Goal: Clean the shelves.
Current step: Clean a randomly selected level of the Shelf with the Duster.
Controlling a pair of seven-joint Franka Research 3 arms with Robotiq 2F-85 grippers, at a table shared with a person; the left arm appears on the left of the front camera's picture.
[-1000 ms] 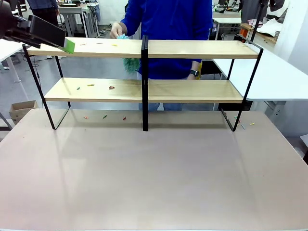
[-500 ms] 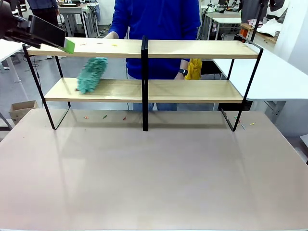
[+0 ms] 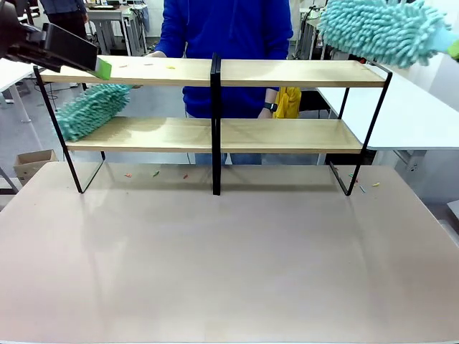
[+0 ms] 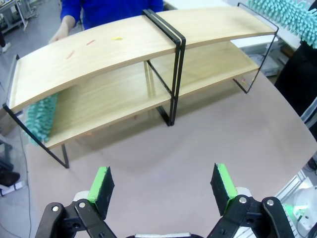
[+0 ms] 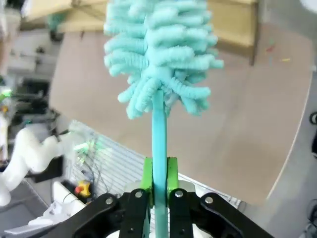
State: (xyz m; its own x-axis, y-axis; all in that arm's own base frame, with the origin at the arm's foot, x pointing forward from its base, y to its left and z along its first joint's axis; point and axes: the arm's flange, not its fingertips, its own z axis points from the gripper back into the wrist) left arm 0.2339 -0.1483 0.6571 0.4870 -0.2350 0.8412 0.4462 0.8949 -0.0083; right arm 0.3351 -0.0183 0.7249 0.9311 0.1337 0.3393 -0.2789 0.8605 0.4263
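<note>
The shelves [image 3: 287, 74] stand across the far half of the table, two light-wood boards in a black frame. My right gripper [image 5: 158, 174] is shut on the thin handle of a teal fluffy duster [image 5: 161, 54]. That duster [image 3: 384, 29] hovers above the top board's right end. A person in blue stands behind the shelves and holds a second teal duster [image 3: 90, 110] at the lower board's left end. My left gripper [image 4: 162, 183] is open and holds nothing, high in front of the shelves [image 4: 99, 54]. One of its green pads [image 3: 104, 69] shows by the top board's left end.
Small coloured scraps lie on the top board's left half [image 3: 171, 67]. More scraps lie on the table under the shelves [image 3: 155, 173] and near the right frame leg [image 3: 362, 188]. A white table [image 3: 409, 115] stands at the right. The near tabletop [image 3: 229, 258] is bare.
The person's duster swept left along the lower board to its left end, and the scraps there are gone. My right arm's duster has come into the front view at the top right.
</note>
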